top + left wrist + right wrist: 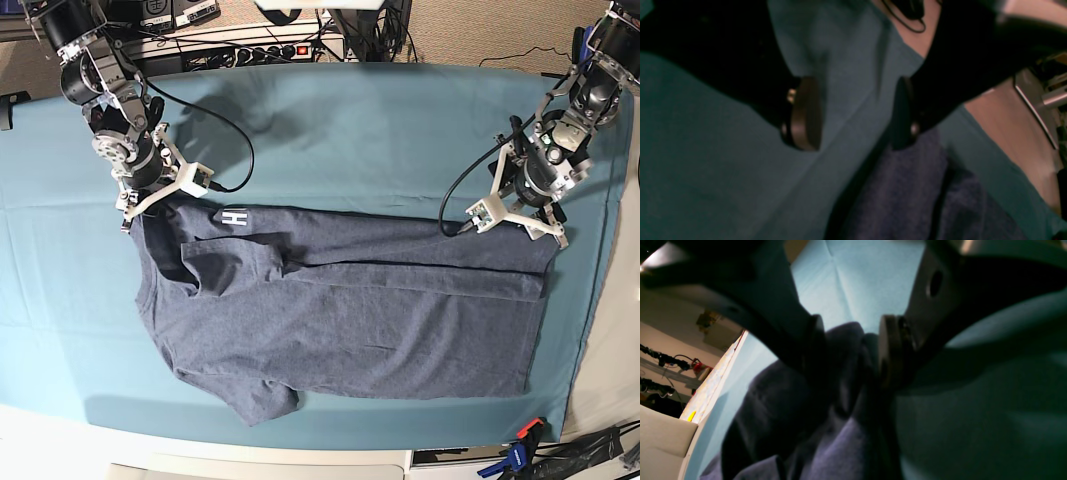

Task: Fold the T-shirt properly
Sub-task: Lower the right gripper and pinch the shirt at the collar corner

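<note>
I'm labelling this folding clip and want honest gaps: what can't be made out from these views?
- T-shirt lettering: base view, folded under; only a white scrap at the fold shows.
- Right tool: right wrist view, dark; cloth lies between the fingers, grip unclear.
- Left tool: left wrist view, blurred; open over the table cloth, contact unclear.
</note>
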Robot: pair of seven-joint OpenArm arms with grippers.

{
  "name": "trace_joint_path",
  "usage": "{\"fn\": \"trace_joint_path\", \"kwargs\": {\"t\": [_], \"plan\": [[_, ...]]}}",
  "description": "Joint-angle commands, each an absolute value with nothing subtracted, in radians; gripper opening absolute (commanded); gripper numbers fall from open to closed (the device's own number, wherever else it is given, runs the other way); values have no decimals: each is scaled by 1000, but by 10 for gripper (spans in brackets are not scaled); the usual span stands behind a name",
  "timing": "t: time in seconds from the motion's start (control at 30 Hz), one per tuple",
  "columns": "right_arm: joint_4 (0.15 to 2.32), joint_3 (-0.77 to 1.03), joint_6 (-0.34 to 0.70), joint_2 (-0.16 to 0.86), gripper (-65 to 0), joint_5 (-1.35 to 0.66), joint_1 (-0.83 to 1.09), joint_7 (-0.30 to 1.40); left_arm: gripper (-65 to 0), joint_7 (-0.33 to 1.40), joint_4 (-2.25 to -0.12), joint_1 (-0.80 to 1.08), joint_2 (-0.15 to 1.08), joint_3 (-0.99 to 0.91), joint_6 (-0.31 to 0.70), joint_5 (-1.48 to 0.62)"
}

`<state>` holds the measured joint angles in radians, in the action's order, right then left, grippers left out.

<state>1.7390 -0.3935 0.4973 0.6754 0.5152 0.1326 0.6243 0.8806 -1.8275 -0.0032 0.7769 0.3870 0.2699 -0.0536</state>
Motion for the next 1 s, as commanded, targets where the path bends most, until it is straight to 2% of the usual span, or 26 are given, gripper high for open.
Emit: {"fn": "trace_joint_path", "kwargs": {"t": [0.0, 0.7, 0.83, 0.97], "plan": [[1745, -384, 495, 690, -388, 516, 117, 633, -302, 871, -1841, -17, 795, 377, 259, -45], [1668, -384, 499, 691, -387, 493, 83, 648, -302, 871, -1841, -17, 795, 377, 259, -45], [1668, -384, 519, 690, -336, 449, 83, 654, -302, 871, -1841, -17, 795, 377, 259, -45], [1668, -384, 512, 691, -336, 451, 83, 654, -302, 870, -1841, -17, 795, 377, 260, -45]]}}
